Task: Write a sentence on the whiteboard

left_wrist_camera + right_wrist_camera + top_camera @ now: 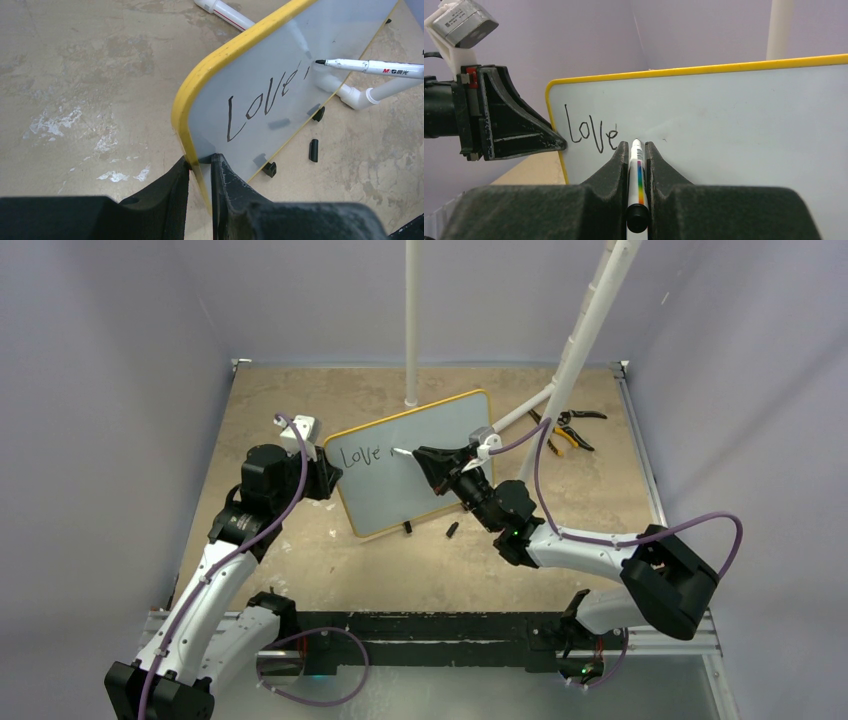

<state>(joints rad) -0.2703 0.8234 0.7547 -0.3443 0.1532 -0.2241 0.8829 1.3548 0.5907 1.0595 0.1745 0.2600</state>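
Left jaws pinch the whiteboard [385, 495], right jaws clench a marker [636, 165]; mottled tan table [330, 565], lilac walls [100, 390].

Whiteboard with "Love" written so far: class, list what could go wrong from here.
1. The left gripper pinches only one edge of the whiteboard, so a push from the marker might tip it.
2. The marker sits in a narrow pinch of the right gripper and could slip, breaking strokes.
3. The loose cap lies close to the whiteboard and might get knocked.
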